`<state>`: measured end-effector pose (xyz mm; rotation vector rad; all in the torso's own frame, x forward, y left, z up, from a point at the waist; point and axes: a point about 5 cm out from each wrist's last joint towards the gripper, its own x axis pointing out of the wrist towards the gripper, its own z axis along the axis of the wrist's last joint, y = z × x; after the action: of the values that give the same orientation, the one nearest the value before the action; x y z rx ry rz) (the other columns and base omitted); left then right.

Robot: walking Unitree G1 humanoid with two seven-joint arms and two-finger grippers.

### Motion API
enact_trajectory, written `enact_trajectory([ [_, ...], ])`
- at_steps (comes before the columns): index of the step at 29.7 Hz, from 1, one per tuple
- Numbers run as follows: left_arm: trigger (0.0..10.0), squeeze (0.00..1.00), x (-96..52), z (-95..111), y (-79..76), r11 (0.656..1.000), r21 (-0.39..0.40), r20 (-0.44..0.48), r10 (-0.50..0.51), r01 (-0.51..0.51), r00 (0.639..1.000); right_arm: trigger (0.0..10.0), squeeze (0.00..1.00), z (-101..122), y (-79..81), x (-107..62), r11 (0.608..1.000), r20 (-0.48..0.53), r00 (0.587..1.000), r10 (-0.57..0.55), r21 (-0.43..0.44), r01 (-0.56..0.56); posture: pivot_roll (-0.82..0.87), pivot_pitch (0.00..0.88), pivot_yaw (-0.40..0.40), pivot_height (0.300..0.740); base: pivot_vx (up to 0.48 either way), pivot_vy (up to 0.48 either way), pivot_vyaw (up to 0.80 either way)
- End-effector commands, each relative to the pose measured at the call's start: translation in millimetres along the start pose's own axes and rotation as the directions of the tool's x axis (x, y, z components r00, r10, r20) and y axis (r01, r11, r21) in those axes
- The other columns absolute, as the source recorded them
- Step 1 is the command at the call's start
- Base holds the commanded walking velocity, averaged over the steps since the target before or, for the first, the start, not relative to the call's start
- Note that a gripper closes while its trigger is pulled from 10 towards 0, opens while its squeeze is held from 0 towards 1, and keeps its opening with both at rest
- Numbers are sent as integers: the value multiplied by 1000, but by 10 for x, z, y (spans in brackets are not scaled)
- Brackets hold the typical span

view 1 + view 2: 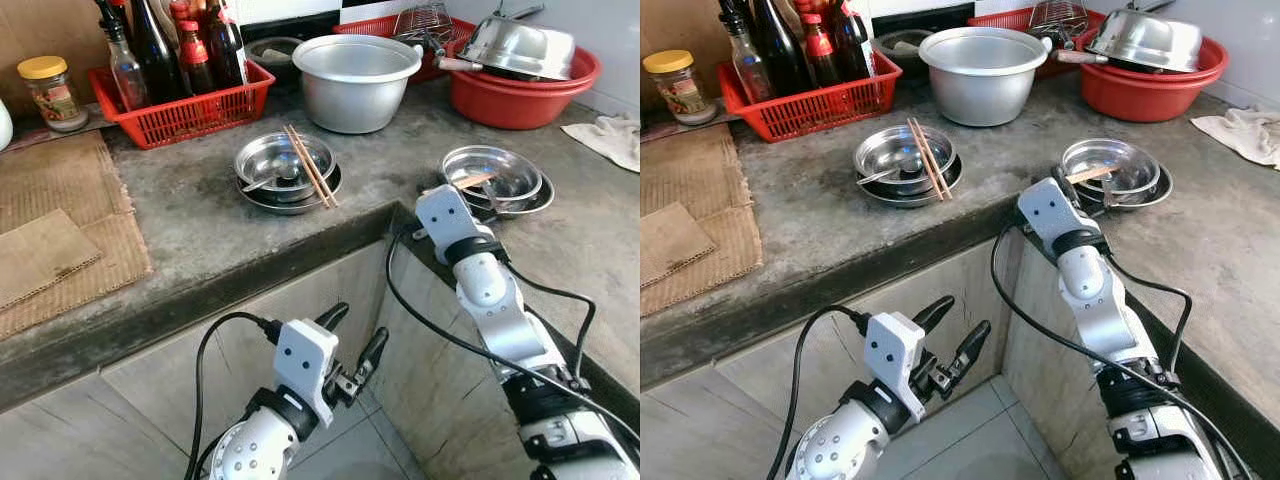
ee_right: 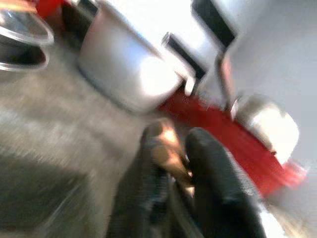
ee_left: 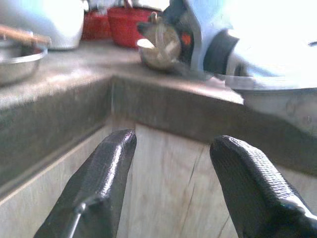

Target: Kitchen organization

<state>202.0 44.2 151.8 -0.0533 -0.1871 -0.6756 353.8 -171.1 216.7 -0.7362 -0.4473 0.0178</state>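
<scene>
Your right gripper point(image 2: 171, 163) seemingly pinched a chopstick point(image 1: 474, 181) over the bowls point(image 1: 497, 180) at two o'clock; lift slowly. The left gripper point(image 1: 353, 337) hung spread.

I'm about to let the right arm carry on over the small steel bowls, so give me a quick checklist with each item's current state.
1. Right gripper holding something: ok, its fingers are closed on a light wooden piece, likely a chopstick.
2. Right-hand stack of steel bowls sits flat on the counter: ok.
3. Pair of chopsticks resting across the left bowl stack: ok, untouched.
4. Left gripper out of the way: ok, open, below the counter edge.
5. Firmness of the grip: cannot tell, the right wrist view is blurred.
</scene>
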Motion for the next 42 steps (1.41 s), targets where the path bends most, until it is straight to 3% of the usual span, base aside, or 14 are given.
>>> enact_trajectory([
  [1,10000,0,-10,26,4,1000,-9,19,2,-2,1000,0,0,101,-14,16,996,146,989,17,-84,-4,205,113,-40,740,0,0,0],
  [2,10000,0,-10,29,7,1000,-9,20,3,-3,1000,0,0,55,-4,28,1000,38,999,0,-31,1,205,113,-40,740,0,0,0],
  [5,10000,0,-15,26,15,1000,10,2,0,0,1000,0,0,49,26,29,998,-66,998,3,66,1,205,113,-40,740,0,0,0],
  [11,10000,0,-6,19,16,1000,21,-9,1,-1,1000,0,0,80,13,28,997,-49,999,-17,70,20,205,114,-40,740,0,0,0],
  [15,10000,0,7,9,24,1000,25,-10,4,-3,1000,0,0,150,-100,45,987,-10,993,-119,111,120,207,112,-37,740,0,0,0],
  [21,10000,0,20,-4,61,999,30,-13,19,-19,1000,0,0,561,-306,19,931,78,961,-267,280,236,203,99,-32,740,0,0,0],
  [25,10000,0,23,-7,71,999,33,-13,21,-21,1000,0,0,676,-326,-26,917,98,952,-290,311,248,202,95,-31,740,0,0,0],
  [26,10000,0,27,-8,74,999,26,-4,24,-24,1000,3843,0,665,-318,-29,907,88,951,-298,336,253,204,88,-31,740,0,0,0],
  [27,10000,0,25,-25,88,999,24,-3,32,-32,999,10000,0,629,-302,-22,894,69,954,-290,376,245,202,84,-30,740,0,0,0],
  [29,10000,0,24,-37,97,999,28,-7,35,-35,999,10000,0,616,-294,-17,890,65,956,-285,387,239,201,81,-29,740,0,0,0],
  [33,10000,0,23,-8,152,999,25,2,46,-46,999,10000,0,759,-283,-301,844,44,954,-298,479,241,191,62,-22,740,0,0,0],
  [39,10000,0,41,-23,178,998,43,-7,40,-40,999,10000,0,763,-236,-464,780,4,961,-277,584,223,183,47,-11,740,0,0,-484],
  [42,10000,0,55,-29,194,998,46,-6,37,-37,999,10000,0,786,-315,-479,757,-15,953,-304,603,251,176,32,-4,740,0,0,-800],
])
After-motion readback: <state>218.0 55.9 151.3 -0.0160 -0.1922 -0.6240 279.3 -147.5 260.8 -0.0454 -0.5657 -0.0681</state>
